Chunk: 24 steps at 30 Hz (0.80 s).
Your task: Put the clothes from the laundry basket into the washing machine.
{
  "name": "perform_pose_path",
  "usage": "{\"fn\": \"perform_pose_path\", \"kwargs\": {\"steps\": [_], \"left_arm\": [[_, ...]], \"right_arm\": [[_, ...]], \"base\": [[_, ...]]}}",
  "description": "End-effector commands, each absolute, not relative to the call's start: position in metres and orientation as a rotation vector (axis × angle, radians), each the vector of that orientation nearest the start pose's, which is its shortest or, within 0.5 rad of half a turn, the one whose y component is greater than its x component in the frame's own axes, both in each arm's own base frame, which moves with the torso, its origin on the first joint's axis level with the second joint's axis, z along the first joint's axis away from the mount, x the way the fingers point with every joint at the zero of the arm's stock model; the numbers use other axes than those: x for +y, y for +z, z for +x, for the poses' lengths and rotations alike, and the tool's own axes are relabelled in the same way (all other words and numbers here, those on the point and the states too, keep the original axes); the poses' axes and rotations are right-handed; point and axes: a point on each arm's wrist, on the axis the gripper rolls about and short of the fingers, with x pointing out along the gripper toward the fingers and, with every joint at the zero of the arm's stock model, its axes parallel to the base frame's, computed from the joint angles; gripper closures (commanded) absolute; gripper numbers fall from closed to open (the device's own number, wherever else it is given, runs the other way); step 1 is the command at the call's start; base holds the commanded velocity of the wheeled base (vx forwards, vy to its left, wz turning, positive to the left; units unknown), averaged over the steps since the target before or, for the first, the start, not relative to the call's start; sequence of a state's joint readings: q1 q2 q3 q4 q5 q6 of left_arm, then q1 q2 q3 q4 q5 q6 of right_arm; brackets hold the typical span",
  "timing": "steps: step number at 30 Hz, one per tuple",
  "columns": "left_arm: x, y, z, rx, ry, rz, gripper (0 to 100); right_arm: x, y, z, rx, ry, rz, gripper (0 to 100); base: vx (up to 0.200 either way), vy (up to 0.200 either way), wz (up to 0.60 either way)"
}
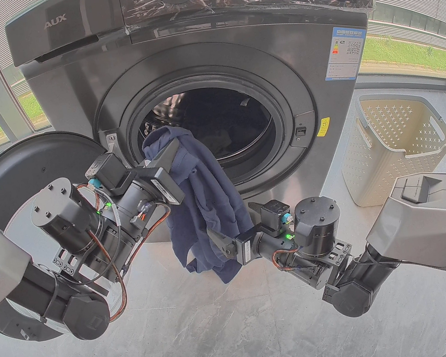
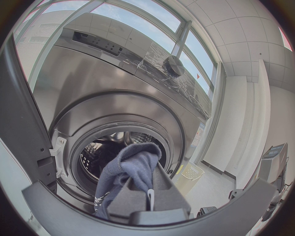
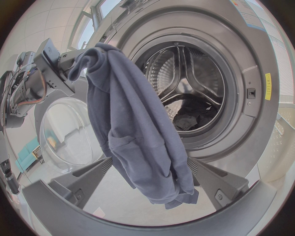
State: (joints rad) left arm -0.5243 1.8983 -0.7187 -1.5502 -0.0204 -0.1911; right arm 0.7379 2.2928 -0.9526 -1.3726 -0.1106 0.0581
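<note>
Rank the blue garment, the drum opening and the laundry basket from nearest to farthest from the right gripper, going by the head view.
1. blue garment, hanging right at the right gripper.
2. drum opening, just behind and above.
3. laundry basket, well off to the robot's right.

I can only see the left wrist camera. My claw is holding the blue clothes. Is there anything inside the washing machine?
Observer: Yes, dark clothes lie at the bottom of the drum.
Operator: Where's my other claw?
Observer: The right claw is open, straddling the lower half of the blue garment.
Operator: Is more stuff left in the basket?
Observer: From the head camera, the laundry basket looks empty.
</note>
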Motion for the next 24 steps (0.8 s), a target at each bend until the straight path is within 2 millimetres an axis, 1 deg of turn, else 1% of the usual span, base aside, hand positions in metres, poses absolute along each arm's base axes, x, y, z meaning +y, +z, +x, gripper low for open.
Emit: {"fn": "perform_pose_path", "kwargs": {"steps": [1,5,7,9,10,13,15,16,18,24], "left_arm": [[-0.165,0.190,0.285,-0.316,-0.573,-0.280,100],[-0.165,0.188,0.284,-0.312,-0.574,-0.278,100],[-0.165,0.188,0.284,-0.312,-0.575,-0.277,100],[-0.166,0.189,0.284,-0.313,-0.575,-0.279,100],[-0.165,0.189,0.284,-0.314,-0.576,-0.279,100],[-0.165,0.190,0.284,-0.318,-0.574,-0.280,100],[-0.165,0.191,0.284,-0.319,-0.574,-0.280,100],[-0.165,0.191,0.284,-0.319,-0.574,-0.280,100],[-0.165,0.191,0.284,-0.319,-0.574,-0.280,100],[-0.165,0.189,0.284,-0.315,-0.576,-0.279,100]], "right_arm": [[0.282,0.074,0.302,-0.009,0.648,0.066,0],[0.292,0.077,0.295,-0.020,0.703,0.068,0],[0.295,0.078,0.298,-0.033,0.711,0.073,0],[0.298,0.076,0.301,-0.036,0.713,0.075,0],[0.302,0.065,0.313,-0.036,0.699,0.071,0],[0.307,0.060,0.328,-0.059,0.686,0.081,0],[0.309,0.056,0.333,-0.066,0.681,0.083,0],[0.310,0.055,0.335,-0.072,0.681,0.086,100],[0.313,0.054,0.338,-0.085,0.681,0.091,100],[0.314,0.063,0.340,-0.115,0.680,0.104,100]], "base": [[0.000,0.000,0.00],[0.000,0.000,0.00],[0.000,0.000,0.00],[0.000,0.000,0.00],[0.000,0.000,0.00],[0.000,0.000,0.00],[0.000,0.000,0.00],[0.000,0.000,0.00],[0.000,0.000,0.00],[0.000,0.000,0.00]]}}
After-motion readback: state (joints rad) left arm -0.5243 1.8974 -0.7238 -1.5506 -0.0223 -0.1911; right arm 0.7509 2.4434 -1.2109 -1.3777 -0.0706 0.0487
